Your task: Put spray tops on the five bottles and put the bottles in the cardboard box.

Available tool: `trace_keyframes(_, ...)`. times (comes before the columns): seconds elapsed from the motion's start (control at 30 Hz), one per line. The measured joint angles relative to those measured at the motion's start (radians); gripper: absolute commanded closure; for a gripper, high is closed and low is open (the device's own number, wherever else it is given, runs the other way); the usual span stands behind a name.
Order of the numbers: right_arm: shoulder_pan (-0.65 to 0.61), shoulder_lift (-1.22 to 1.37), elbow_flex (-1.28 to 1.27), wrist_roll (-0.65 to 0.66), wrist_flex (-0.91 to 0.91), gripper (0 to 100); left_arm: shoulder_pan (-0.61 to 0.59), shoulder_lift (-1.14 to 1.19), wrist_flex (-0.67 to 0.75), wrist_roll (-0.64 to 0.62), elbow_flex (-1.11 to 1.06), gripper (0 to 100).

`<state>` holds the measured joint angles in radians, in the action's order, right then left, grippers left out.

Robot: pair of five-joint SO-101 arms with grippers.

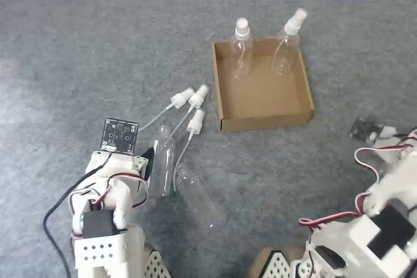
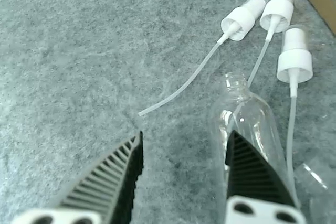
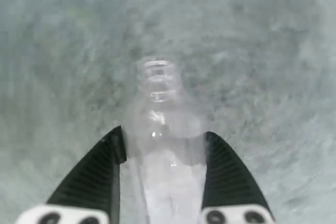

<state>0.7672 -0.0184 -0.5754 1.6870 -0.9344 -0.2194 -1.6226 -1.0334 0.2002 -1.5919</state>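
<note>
Bottle (image 2: 247, 108), uncapped, flat on carpet (image 1: 78, 63) short of cardboard box (image 1: 264, 122); long axis neck-first toward three loose spray tops (image 2: 278, 11) lying between it and box. Left gripper (image 2: 185, 137) nearer, spread wide, one finger beside bottle body. Right gripper (image 3: 164, 135) clamped on second bare bottle (image 3: 157, 93).

The left end effector (image 2: 185, 139) sits low with jaws spread wide, while the right end effector (image 3: 164, 136) clamps a clear bottle (image 3: 157, 90).
</note>
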Motion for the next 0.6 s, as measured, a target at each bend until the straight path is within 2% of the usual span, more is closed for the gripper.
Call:
trace_keyframes(0.2, -0.078, 0.041, 0.083, -0.552, -0.014, 99.2, 0.0, 0.0, 0.0, 0.0, 0.0, 76)
trace_keyframes(0.33, -0.137, 0.118, 0.229, -0.905, -0.15, 99.2, 0.0, 0.0, 0.0, 0.0, 0.0, 76)
trace_keyframes(0.5, -0.175, 0.308, 0.446, -1.129, -0.233, 98.9, 0.0, 0.0, 0.0, 0.0, 0.0, 76)
trace_keyframes(0.6, -0.176, 0.414, 0.592, -1.2, -0.292, 98.7, 0.0, 0.0, 0.0, 0.0, 0.0, 76)
